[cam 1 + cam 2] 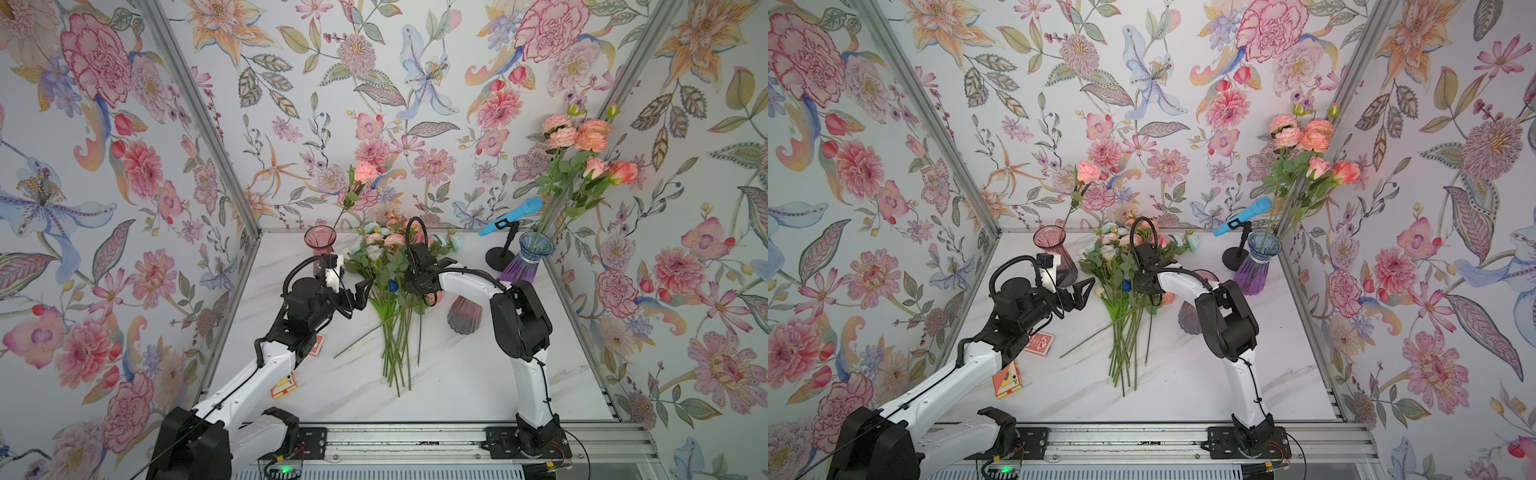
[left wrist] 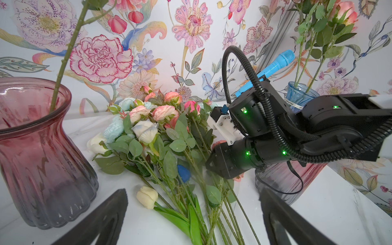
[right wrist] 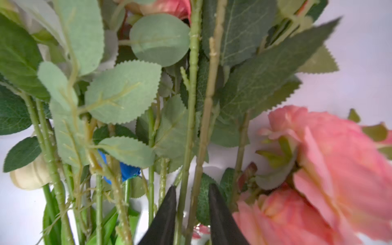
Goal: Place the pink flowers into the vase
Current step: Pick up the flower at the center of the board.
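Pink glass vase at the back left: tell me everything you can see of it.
Translucent and ribbed, the pink glass vase fades from rose at the top to smoky grey at the base, with a narrowed neck and flared rim. It stands upright on the white table, beside the flower heap. One green stem leans out of its mouth, carrying a pink rose.

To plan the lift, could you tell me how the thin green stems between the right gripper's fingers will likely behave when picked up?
The two thin green stems look slender, so probably light and bendy. Serrated leaves interlace with neighbours, so lifting may drag the flower pile.
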Robot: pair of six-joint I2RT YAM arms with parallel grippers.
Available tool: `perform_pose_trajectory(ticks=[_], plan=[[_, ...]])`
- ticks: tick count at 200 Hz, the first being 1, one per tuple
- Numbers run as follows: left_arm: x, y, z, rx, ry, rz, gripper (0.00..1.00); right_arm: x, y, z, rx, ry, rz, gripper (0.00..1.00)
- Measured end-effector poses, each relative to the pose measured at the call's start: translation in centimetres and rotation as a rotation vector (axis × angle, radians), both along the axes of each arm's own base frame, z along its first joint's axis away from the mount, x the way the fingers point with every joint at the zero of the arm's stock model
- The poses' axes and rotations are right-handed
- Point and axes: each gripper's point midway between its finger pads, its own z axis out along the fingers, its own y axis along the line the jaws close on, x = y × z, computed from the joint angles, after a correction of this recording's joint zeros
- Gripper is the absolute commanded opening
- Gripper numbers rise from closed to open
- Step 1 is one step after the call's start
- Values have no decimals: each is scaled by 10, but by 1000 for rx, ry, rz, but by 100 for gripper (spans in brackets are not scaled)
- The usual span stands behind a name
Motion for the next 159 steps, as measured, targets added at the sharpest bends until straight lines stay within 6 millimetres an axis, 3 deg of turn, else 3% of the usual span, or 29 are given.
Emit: perform_pose_trajectory(ticks=[67, 159], plan=[[1, 0, 4, -6, -16, 0, 100, 0, 5, 3, 19, 2, 15, 13], [0, -2, 6, -10, -24, -5, 100, 0, 8, 5, 31, 5, 21, 3]])
